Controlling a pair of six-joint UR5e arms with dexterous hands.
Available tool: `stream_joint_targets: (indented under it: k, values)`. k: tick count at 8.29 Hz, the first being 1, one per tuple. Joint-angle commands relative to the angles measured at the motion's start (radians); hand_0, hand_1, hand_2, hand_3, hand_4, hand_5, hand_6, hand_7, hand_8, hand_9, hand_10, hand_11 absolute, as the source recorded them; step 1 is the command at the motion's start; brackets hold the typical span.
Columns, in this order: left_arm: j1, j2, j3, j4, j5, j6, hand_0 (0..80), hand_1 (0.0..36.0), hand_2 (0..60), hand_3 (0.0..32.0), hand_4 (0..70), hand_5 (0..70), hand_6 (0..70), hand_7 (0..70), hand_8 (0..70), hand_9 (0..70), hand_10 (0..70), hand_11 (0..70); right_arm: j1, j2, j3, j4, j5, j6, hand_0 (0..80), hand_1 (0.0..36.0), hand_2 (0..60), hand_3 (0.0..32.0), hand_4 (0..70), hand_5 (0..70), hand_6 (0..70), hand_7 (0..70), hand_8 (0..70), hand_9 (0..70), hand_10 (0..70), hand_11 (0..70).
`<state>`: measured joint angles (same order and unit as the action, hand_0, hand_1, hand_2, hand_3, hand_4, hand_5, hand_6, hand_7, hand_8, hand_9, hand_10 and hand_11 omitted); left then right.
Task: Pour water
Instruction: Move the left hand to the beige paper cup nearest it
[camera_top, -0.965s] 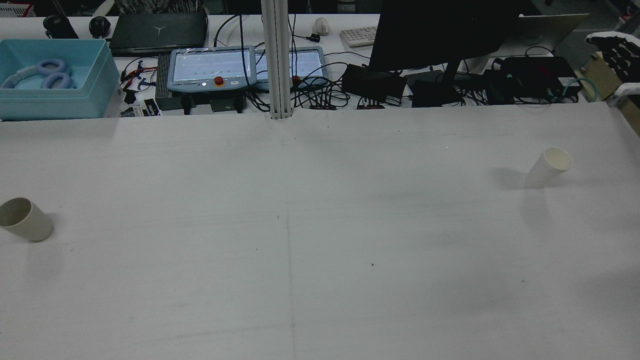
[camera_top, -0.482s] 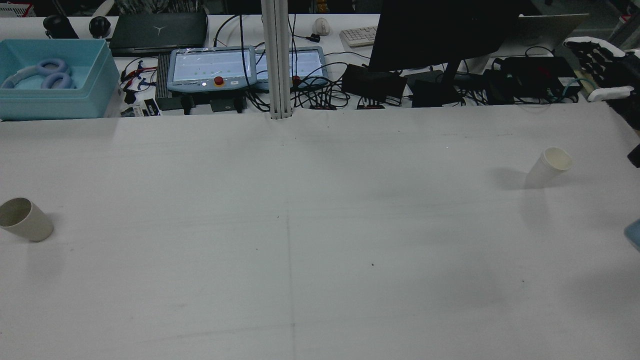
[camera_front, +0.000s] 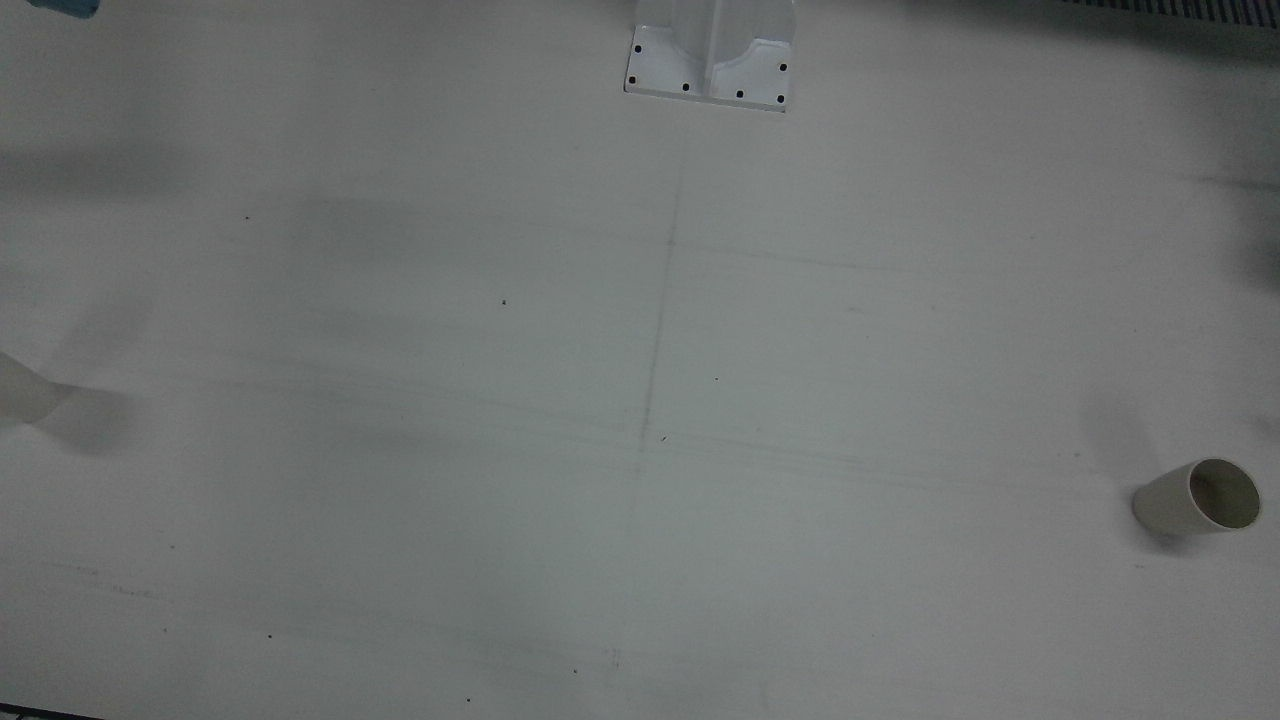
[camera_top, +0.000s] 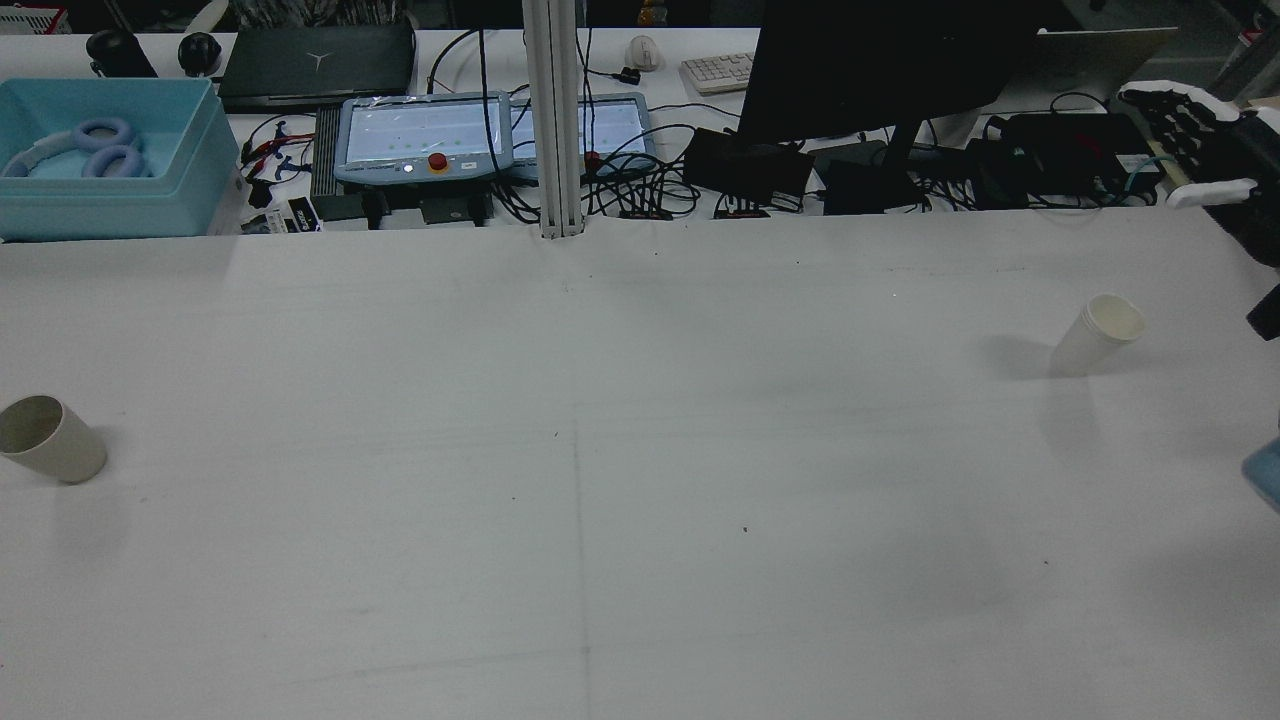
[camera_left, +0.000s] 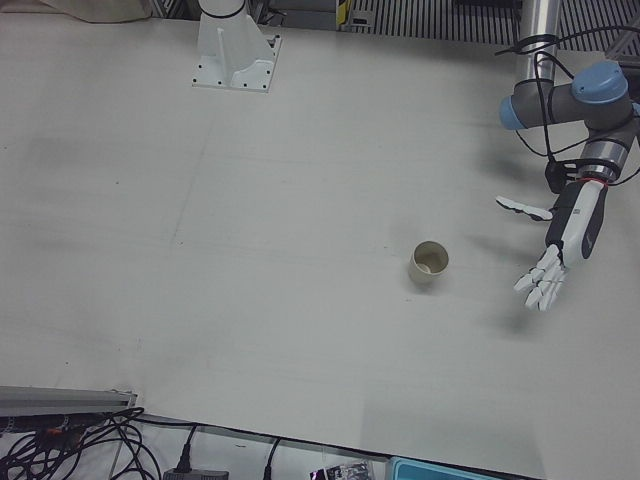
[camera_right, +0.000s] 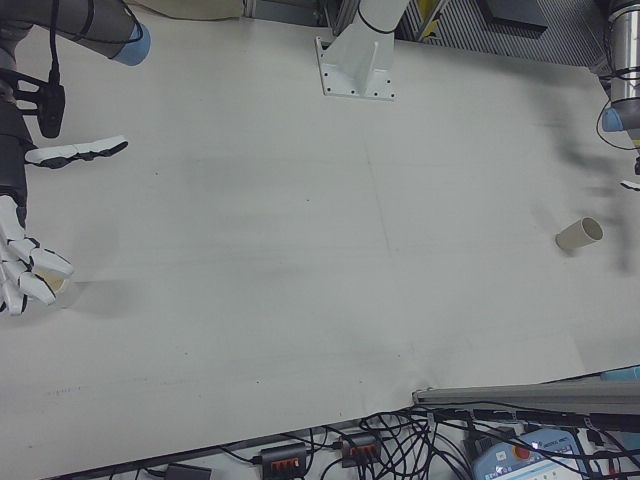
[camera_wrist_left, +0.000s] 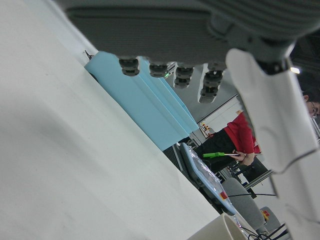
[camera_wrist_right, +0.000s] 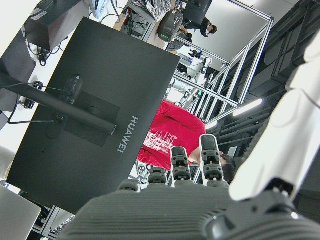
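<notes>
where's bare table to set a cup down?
The whole middle of the table is bare, between the beige cup near the left hand and the white cup near the right hand. The far edge is crowded: cables, teach pendants, blue bin.

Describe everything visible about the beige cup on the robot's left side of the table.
The beige cup is a plain, straight-walled cup that looks like paper or matte plastic, beige outside and darker inside. It stands upright on the white table, mouth open upward; no contents can be made out. It sits alone near the table's left edge in the rear view. Nothing touches it: the left hand hovers beside it with fingers spread, clearly apart from it.
</notes>
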<state>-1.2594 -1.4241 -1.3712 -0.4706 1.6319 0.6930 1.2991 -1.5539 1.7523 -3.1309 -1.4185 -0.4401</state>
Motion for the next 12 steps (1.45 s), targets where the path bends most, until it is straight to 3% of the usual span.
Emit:
stream_joint_targets:
  k: [1,7,12]
  values:
    - [0.167,-0.030,0.007,0.015,-0.134,0.003,52.9,6.2,0.0,0.0,16.3,10.3,5.0,9.8,6.0,0.5,2.7,5.1,-0.001,-0.009,0.001,0.000,0.000,0.001,46.4,8.1,0.0,3.2,6.4,23.8,7.2,16.9,4.1,4.0,0.0,0.0]
    - [0.297,-0.090,0.024,0.067,-0.234,0.003,53.0,6.7,0.0,0.0,15.3,9.1,4.5,9.4,5.8,0.4,1.8,3.8,-0.001,-0.012,-0.001,0.002,0.001,0.001,46.1,7.4,0.0,2.6,4.9,23.1,6.5,16.0,4.0,3.7,0.0,0.0]
    - [0.310,-0.121,0.021,0.092,-0.239,0.002,53.7,7.0,0.0,0.0,17.6,12.2,4.8,9.6,5.8,0.5,1.5,3.5,0.000,-0.032,-0.004,0.002,0.001,0.008,46.0,7.1,0.0,2.4,4.5,23.0,6.1,14.8,3.6,3.3,0.0,0.0]
